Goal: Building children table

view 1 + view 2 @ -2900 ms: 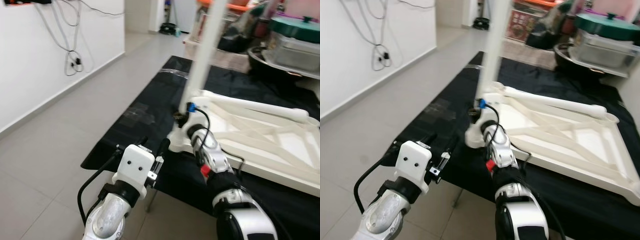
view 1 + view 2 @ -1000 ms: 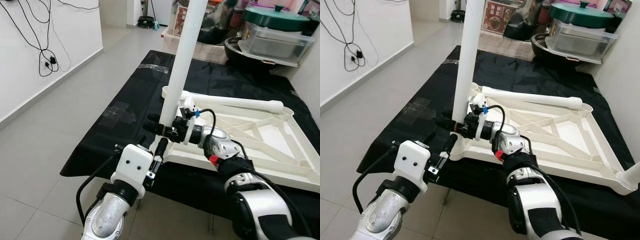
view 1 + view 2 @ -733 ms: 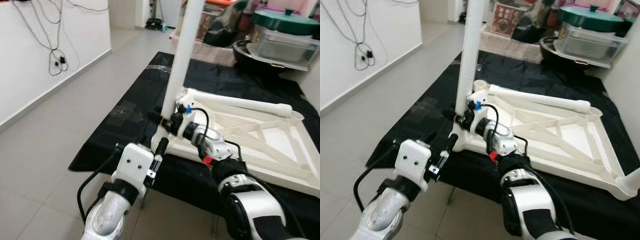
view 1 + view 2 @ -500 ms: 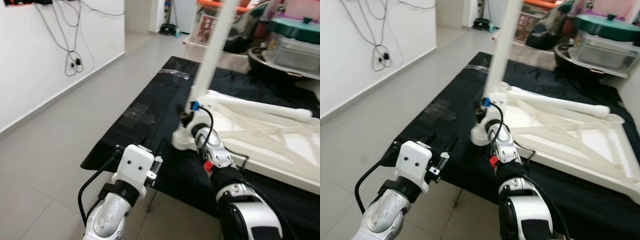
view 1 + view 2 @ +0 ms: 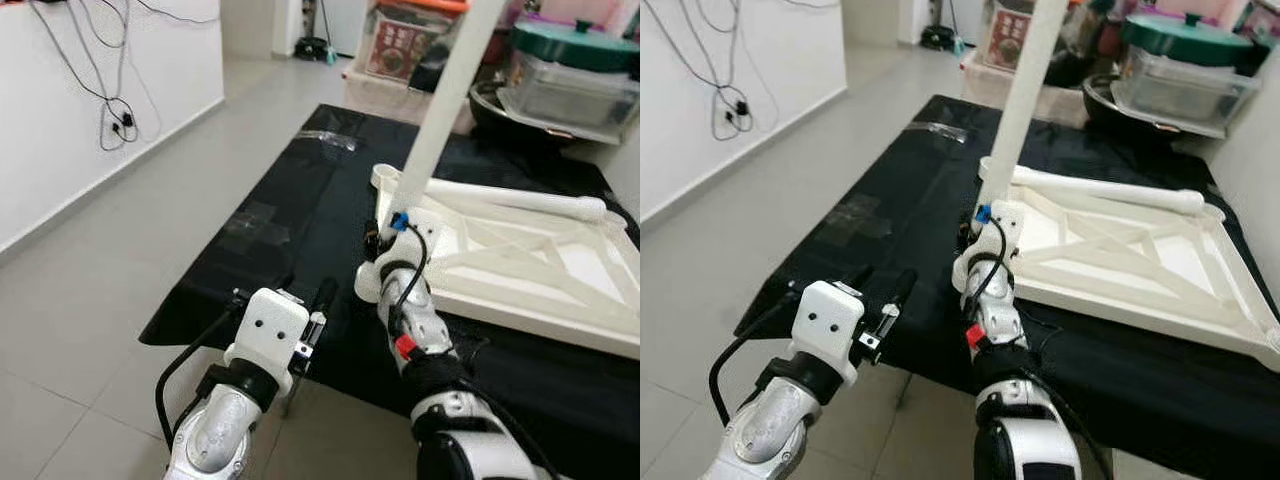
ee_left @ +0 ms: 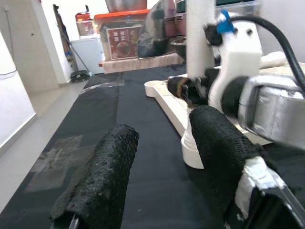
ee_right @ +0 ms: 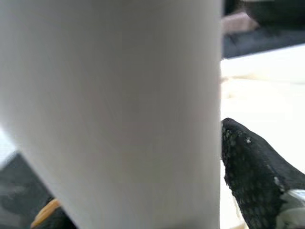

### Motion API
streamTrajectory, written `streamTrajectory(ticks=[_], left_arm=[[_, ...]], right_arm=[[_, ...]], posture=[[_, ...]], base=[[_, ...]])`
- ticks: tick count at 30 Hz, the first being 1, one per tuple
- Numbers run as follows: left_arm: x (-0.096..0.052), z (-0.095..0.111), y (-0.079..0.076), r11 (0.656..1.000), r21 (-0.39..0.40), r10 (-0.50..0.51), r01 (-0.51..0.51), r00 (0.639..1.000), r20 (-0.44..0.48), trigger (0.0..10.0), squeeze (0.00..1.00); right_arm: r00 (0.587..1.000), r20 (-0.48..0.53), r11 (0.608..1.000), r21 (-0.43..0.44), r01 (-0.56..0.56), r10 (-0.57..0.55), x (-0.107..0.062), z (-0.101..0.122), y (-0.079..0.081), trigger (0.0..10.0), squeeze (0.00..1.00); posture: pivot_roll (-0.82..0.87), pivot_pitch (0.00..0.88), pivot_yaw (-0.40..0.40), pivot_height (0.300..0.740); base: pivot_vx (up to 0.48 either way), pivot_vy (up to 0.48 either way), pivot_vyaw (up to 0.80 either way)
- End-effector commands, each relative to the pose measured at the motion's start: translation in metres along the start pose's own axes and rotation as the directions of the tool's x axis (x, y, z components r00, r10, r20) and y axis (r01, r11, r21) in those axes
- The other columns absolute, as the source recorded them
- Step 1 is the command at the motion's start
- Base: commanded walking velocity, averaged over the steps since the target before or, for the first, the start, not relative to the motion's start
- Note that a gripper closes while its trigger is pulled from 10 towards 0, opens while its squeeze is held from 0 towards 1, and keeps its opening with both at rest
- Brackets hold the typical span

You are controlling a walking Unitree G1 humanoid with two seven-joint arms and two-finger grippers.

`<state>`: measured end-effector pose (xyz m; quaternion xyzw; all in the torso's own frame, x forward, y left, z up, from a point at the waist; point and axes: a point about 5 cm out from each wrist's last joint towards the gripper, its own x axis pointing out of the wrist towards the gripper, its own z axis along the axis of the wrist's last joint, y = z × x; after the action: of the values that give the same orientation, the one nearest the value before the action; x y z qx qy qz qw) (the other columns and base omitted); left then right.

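While its silver forearm stretches forward over the near edge of the desk [image 5: 250, 270], the right hand [image 5: 373, 243] is clamped around the foot of a white table leg [image 5: 440, 105], one rough black finger [image 7: 257, 176] showing beside the smooth round tube in the right wrist view. That leg stands nearly upright, tilted slightly, at the near left corner of the upturned white children's table top [image 5: 560, 270], which lies flat on the black cloth covering the desk. A second white leg [image 5: 515, 200] lies along the far edge of the top, so two legs can be counted. The top's underside is ribbed with crossing braces. The left hand [image 5: 308, 310] hovers at the desk's near edge, just beside the right arm, its two textured black fingers [image 6: 100, 176] spread apart and holding nothing.
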<state>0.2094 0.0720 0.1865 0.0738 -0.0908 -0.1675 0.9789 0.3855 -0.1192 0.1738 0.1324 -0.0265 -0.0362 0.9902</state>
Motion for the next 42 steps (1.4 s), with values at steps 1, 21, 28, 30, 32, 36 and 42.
streamTrajectory(ticks=[1,21,28,30,32,36,42], left_arm=[[0.001,-0.002,-0.002,1.000,0.002,-0.004,0.004,1.000,-0.004,10.0,0.00],[0.000,-0.001,-0.002,1.000,0.003,-0.003,0.003,1.000,-0.002,10.0,0.00],[-0.001,-0.001,-0.003,1.000,0.002,0.002,-0.002,1.000,-0.004,10.0,0.00],[-0.001,-0.001,-0.003,1.000,0.003,0.003,-0.003,1.000,-0.004,10.0,0.00],[-0.001,-0.002,-0.003,1.000,0.003,0.003,-0.003,1.000,-0.003,10.0,0.00],[-0.001,-0.002,-0.003,1.000,0.003,0.003,-0.003,1.000,-0.003,10.0,0.00],[-0.001,-0.002,-0.003,1.000,0.002,0.003,-0.003,1.000,-0.004,10.0,0.00]], right_arm=[[0.992,0.044,0.991,0.059,-0.124,0.121,0.006,0.015,0.003,10.0,0.00],[0.212,-0.217,0.251,0.170,-0.953,0.953,-0.028,-0.004,0.024,10.0,0.00],[0.187,-0.129,0.212,0.219,-0.953,0.974,-0.023,0.004,0.036,0.0,0.00],[0.218,-0.113,0.237,0.204,-0.950,0.969,-0.020,0.006,0.036,0.0,0.00],[0.270,-0.097,0.284,0.196,-0.939,0.958,-0.018,0.007,0.035,0.0,0.00],[0.503,-0.099,0.512,0.128,-0.850,0.859,-0.009,0.003,0.030,0.0,0.00],[0.782,-0.141,0.789,-0.015,-0.615,0.607,0.000,-0.006,0.012,0.0,0.00]], posture=[[0.14,0.064,-0.126,0.740],[0.15,0.064,-0.121,0.740],[0.16,0.057,-0.127,0.740],[0.16,0.053,-0.128,0.740],[0.16,0.052,-0.128,0.740],[0.15,0.045,-0.127,0.740],[0.15,0.046,-0.123,0.740]], base=[[0.000,0.000,0.00],[0.000,0.000,0.00],[0.000,0.000,0.00],[0.000,0.000,0.00],[0.000,0.000,0.00],[0.000,0.000,0.00],[0.000,0.000,0.00]])
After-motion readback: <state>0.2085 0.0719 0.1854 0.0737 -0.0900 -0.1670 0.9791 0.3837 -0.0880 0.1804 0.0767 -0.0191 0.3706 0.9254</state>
